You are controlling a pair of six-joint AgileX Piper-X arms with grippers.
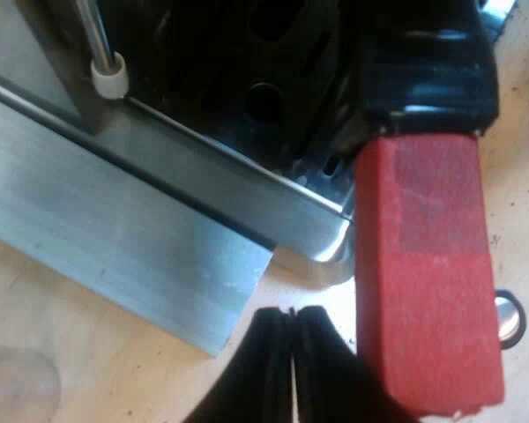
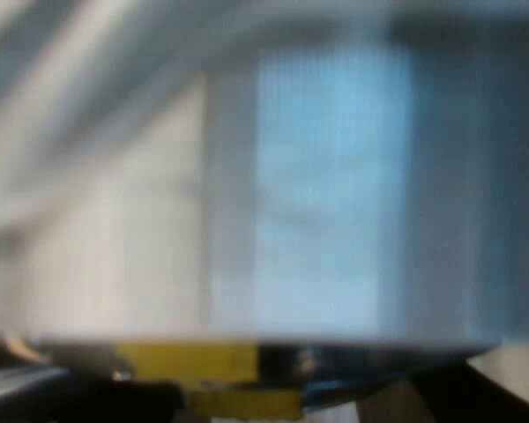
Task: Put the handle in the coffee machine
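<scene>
Left claw (image 1: 293, 352), pressed together, empty, rests beside handle's red end (image 1: 428, 282) at machine (image 1: 159, 229) front, probably to nudge it locked. Right claw (image 2: 273, 401): cannot tell.

My left pincer (image 1: 292, 315) is closed. Its two black fingers (image 1: 263, 352) are pressed side by side, pad against pad, with just a thin dark seam running between them from the tips back toward my wrist. The tips are rounded and level, neither one ahead of the other. Behind the tips each finger widens outward, so together they form a narrow wedge that broadens toward my wrist. The fingers reach straight out from the wrist. The wrist is pitched downward, so the pincer points at a slant toward the surface and its tips hang above it.
</scene>
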